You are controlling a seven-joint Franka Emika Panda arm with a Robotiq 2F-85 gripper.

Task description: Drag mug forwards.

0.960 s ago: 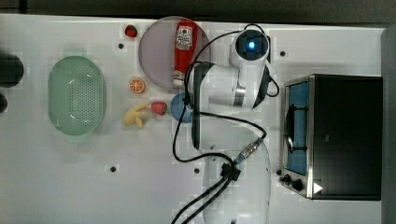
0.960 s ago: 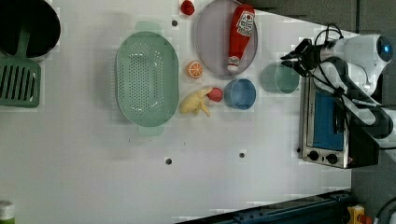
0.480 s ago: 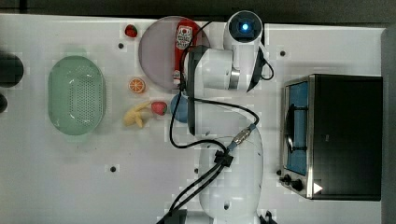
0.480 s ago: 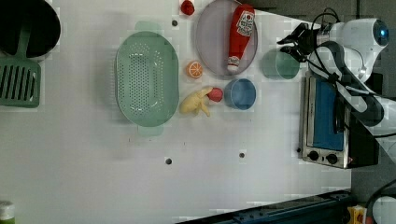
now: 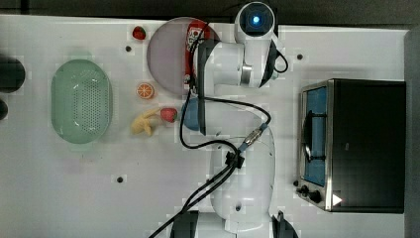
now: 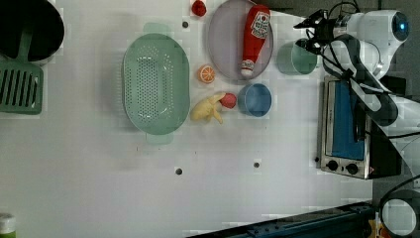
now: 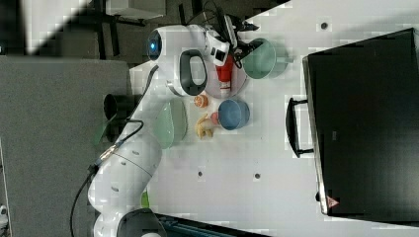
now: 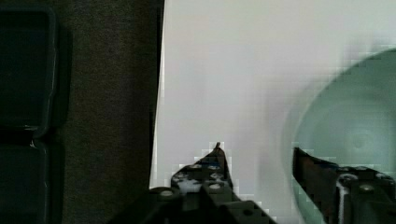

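— While the arm bends over the far end of the counter (image 6: 99, 188), where is the hand (image 8: 259, 161)?

— At the green mug (image 6: 296, 58), with its fingers spread. In the wrist view one finger (image 8: 211, 170) hangs over bare counter just outside the mug and the other sits over the mug's rim, so the wall lies between them without being pinched. In the left view the hand (image 6: 313, 33) is at the mug's upper right edge.

— And the mug itself?

— Upright on the counter, mouth up. In the left view it stands just right of the grey plate (image 6: 225, 44) and above the toaster oven (image 6: 346, 129). In the right view the mug (image 7: 262, 59) has its handle pointing toward the oven.

— What lies on the plate?

— A red ketchup bottle (image 6: 252, 37), on its side, cap toward the blue bowl (image 6: 254, 99).

— Further out?

— Beside the bowl, on the left view's left, a strawberry (image 6: 228, 100) touches a banana (image 6: 205, 109). An orange half (image 6: 206, 74) sits near the plate's edge, and another strawberry (image 6: 199, 8) lies at the top. Beyond them is a pale green colander (image 6: 156, 89), and at the left view's far left a green spatula (image 6: 20, 84) and a dark pan (image 6: 29, 27).
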